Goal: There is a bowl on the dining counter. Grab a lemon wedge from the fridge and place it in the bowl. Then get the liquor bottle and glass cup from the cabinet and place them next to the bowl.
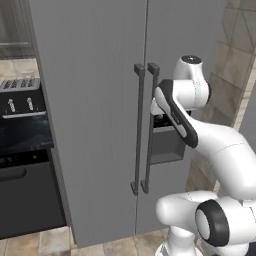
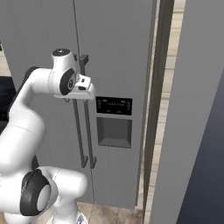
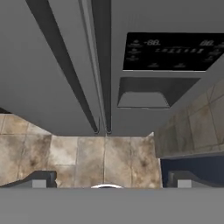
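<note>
Nearest, the gripper (image 3: 109, 181), jaws spread wide and holding nothing, raised in front of the fridge (image 1: 95, 125) beside the top of the two bar handles (image 1: 141, 127). Fingertips (image 3: 41, 180) pointing down at tan floor tiles (image 3: 78, 157). Beyond, both fridge doors shut, handles side by side along the centre seam. On the right door, a black display panel (image 2: 113, 106) above a recessed dispenser (image 2: 114, 132). Farther left, a black dishwasher (image 1: 22, 150) against the fridge side.

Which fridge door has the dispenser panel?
The right door of the fridge: it carries the black display and the dispenser recess beside its handle. The left door is plain.
</note>
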Tool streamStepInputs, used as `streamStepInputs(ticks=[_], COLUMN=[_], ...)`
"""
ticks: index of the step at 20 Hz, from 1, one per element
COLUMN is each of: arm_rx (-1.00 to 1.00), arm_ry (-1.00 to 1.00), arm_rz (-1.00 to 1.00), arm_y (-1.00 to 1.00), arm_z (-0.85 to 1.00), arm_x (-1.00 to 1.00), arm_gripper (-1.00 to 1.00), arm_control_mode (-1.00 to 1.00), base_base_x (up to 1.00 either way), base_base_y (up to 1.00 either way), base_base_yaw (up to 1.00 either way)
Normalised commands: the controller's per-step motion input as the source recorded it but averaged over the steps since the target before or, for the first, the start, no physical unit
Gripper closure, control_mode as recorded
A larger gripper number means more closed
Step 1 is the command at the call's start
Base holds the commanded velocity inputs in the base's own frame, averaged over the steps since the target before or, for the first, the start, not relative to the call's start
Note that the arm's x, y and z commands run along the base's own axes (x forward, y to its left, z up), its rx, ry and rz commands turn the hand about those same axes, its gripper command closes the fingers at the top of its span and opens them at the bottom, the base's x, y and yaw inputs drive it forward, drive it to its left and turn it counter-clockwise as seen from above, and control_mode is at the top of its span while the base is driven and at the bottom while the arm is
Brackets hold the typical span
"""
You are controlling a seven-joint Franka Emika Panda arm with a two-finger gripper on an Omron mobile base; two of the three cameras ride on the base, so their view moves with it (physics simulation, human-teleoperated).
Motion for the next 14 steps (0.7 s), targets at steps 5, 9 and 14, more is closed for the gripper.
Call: streamStepInputs(ticks=[5, 9, 14], arm_rx=[0.00, 0.00, 0.00], arm_ry=[-0.16, -0.07, 0.00], arm_rz=[0.00, 0.00, 0.00], arm_y=[0.01, 0.08, 0.07], arm_z=[0.00, 0.00, 0.00], arm_x=[0.53, 0.53, 0.39], arm_gripper=[-1.00, -1.00, -1.00], arm_control_mode=[-1.00, -1.00, -1.00], base_base_x=[0.00, 0.00, 0.00], base_base_y=[0.00, 0.00, 0.00], base_base_yaw=[0.00, 0.00, 0.00])
